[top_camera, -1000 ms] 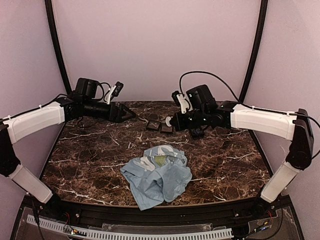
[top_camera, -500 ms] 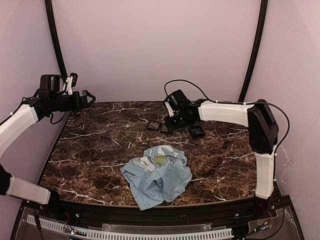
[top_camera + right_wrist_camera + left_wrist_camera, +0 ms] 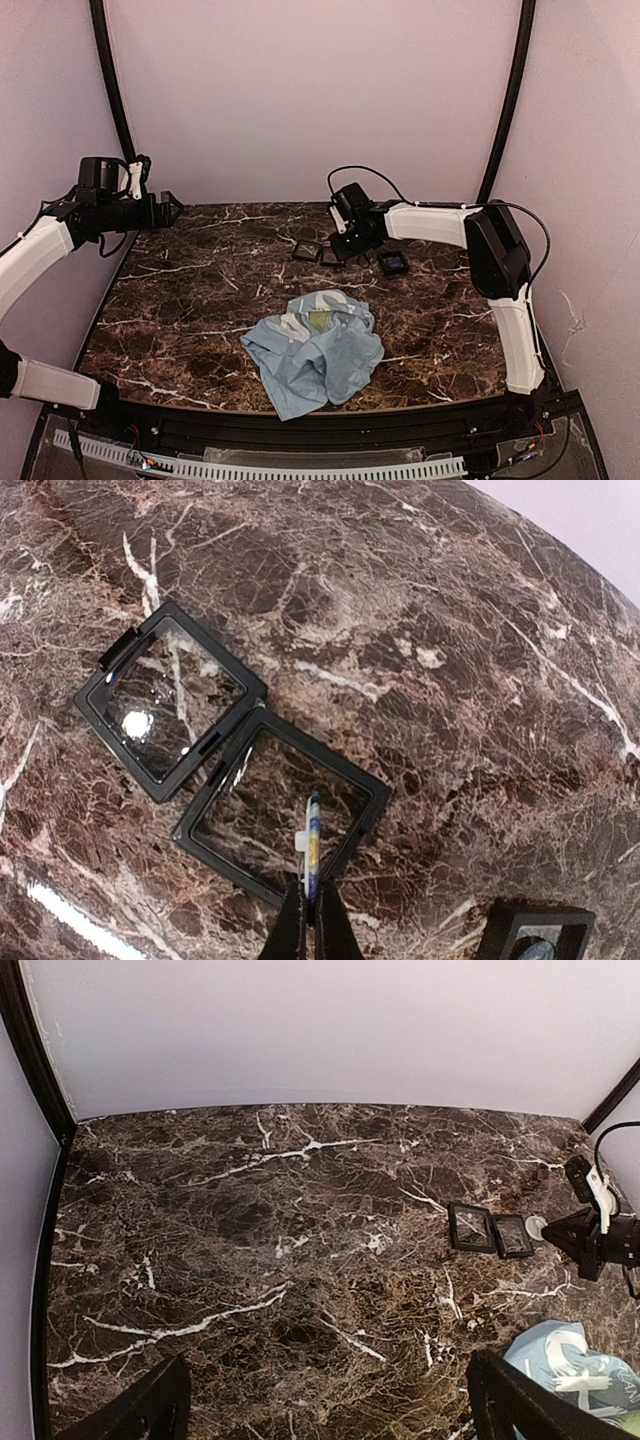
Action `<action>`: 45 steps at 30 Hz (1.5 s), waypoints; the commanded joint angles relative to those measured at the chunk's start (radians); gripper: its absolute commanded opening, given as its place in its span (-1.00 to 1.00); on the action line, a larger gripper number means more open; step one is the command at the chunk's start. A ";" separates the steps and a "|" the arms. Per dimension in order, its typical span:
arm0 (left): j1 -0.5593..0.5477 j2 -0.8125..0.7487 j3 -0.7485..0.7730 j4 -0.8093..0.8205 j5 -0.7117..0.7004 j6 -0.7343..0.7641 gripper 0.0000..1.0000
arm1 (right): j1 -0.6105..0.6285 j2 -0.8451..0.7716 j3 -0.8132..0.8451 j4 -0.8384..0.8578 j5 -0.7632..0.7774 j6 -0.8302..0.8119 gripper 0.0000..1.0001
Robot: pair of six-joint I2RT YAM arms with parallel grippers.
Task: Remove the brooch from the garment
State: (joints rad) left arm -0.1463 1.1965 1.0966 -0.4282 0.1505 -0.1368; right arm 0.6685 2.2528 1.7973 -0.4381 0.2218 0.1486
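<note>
Shirt (image 3: 318,350) lies crumpled near the front edge. Beyond it, the right gripper (image 3: 308,920) has swung over an open black tray (image 3: 325,755), clenched on the brooch (image 3: 312,845), seen edge-on and clear of the cloth. Farthest left, the left gripper (image 3: 165,208) has withdrawn, jaws spread: removal looks done.

Left arm (image 3: 40,250) raised, jaws wide; right arm (image 3: 430,222) outstretched, jaws pinched shut.
</note>
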 commanded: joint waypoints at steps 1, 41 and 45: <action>0.006 -0.010 -0.015 -0.011 -0.005 0.017 0.95 | -0.008 0.050 0.074 0.017 0.011 -0.026 -1.00; 0.007 0.009 -0.014 -0.008 0.039 0.006 0.95 | -0.020 0.126 0.144 -0.035 0.019 -0.068 -0.84; 0.006 0.009 -0.015 -0.009 0.036 0.007 0.95 | -0.020 0.109 0.129 -0.019 -0.017 -0.081 -0.64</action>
State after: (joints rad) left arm -0.1455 1.2076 1.0966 -0.4286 0.1825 -0.1345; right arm 0.6540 2.3585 1.9202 -0.4656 0.2440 0.0803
